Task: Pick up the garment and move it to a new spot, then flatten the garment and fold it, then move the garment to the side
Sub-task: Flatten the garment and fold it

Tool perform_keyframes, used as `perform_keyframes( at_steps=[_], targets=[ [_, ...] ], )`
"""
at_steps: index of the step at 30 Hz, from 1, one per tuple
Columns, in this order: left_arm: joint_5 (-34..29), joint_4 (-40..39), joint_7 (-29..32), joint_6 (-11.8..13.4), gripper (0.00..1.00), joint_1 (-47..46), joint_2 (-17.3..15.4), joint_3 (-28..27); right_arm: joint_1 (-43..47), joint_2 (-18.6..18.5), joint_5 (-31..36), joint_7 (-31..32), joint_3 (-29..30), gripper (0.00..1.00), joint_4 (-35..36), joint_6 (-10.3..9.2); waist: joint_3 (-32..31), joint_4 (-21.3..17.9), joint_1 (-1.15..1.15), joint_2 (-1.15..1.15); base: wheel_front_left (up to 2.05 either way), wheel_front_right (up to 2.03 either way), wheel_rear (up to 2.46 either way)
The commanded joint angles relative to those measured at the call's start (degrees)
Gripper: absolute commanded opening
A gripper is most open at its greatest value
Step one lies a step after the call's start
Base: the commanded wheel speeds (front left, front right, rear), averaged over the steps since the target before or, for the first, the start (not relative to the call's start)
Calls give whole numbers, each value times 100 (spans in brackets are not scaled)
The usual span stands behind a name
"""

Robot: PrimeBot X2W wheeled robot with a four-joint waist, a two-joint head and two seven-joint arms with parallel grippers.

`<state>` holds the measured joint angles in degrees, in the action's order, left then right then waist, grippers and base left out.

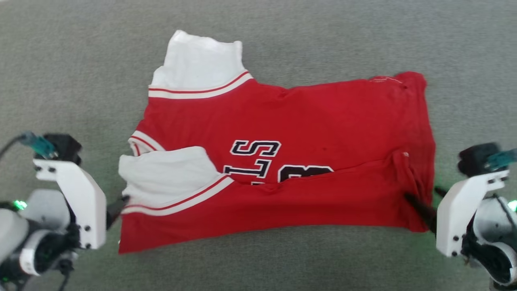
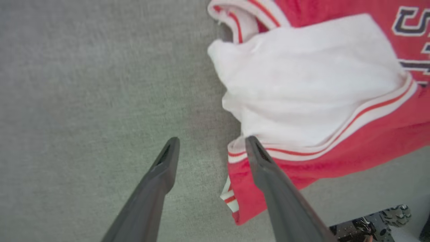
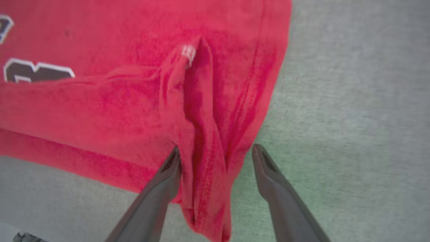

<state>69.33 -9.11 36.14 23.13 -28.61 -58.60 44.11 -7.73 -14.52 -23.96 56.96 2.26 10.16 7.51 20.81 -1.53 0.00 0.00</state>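
find the garment (image 1: 307, 117) spread mid frame, long axis left to right. note left fingers (image 2: 163, 171) apart at its lower-left corner, right fingers (image 3: 270, 181) apart straddling the bunched lower-right hem; judge right nearer.

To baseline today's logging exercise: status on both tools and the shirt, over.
Left tool open at sleeve edge. Right tool open, straddling bunched corner. Garment part-folded on grey surface. No obstruction seen.
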Motion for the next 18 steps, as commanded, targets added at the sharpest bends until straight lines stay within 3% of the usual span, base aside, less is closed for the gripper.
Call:
perform_keyframes(
  at_steps=[1, 9, 18],
  targets=[
    [-108, -111, 86, 27, 100, -150, -90, -44, -97, 95, 55, -216, 42, 100, 128, -2, -54, -101, 0, 0, 0, 0, 0],
    [-419, -132, 422, -204, 100, -953, -278, -207, -193, 300, 283, -1432, -3, 100, 709, -2, -78, -472, 0, 0, 0, 0, 0],
    [-813, 1087, 543, -1000, 100, -2284, 215, -249, -495, 654, 816, -3457, -483, 100, 663, -3, 53, -1167, 0, 0, 0, 0, 0]
  ],
)
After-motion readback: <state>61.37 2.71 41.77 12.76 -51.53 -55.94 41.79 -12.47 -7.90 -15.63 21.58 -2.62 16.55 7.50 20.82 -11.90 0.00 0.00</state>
